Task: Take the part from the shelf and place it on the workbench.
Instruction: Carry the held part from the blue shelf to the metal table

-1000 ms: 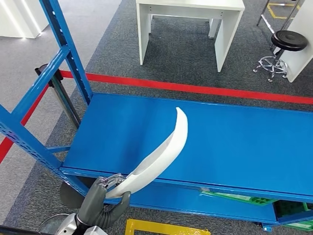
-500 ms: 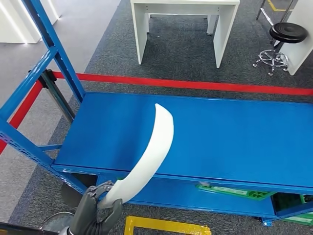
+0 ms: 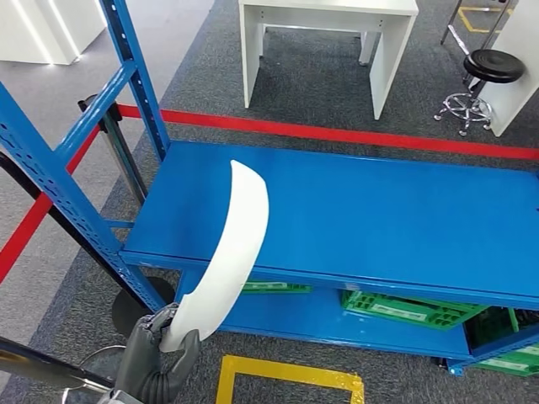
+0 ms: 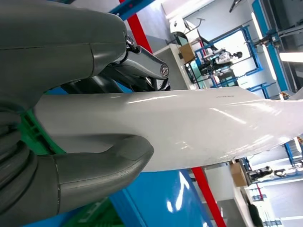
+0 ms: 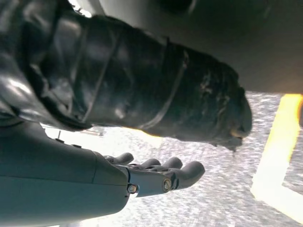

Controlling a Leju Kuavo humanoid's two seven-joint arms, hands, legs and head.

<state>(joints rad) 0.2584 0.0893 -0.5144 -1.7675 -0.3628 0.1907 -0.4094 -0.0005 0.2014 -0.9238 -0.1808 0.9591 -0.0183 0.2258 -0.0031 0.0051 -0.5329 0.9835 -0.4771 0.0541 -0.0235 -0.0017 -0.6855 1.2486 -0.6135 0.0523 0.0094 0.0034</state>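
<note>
A long, curved white part rises from my left hand at the bottom left of the head view, its tip over the back of the blue shelf. My left hand grips the part's lower end; close up, the thumb and fingers wrap the glossy white part. My right hand hangs above speckled floor with its fingers stretched out and nothing in them. A white workbench stands beyond the shelf, past a red barrier belt.
Blue shelf uprights stand at the left. Green crates lie on the lower shelf level. A black stool stands at the far right beside a white cabinet. Yellow floor tape marks a box in front of the shelf.
The part has swung left and more upright in my left hand. The camera has moved: the shelf now sits further away and the lower level with green crates shows more.
</note>
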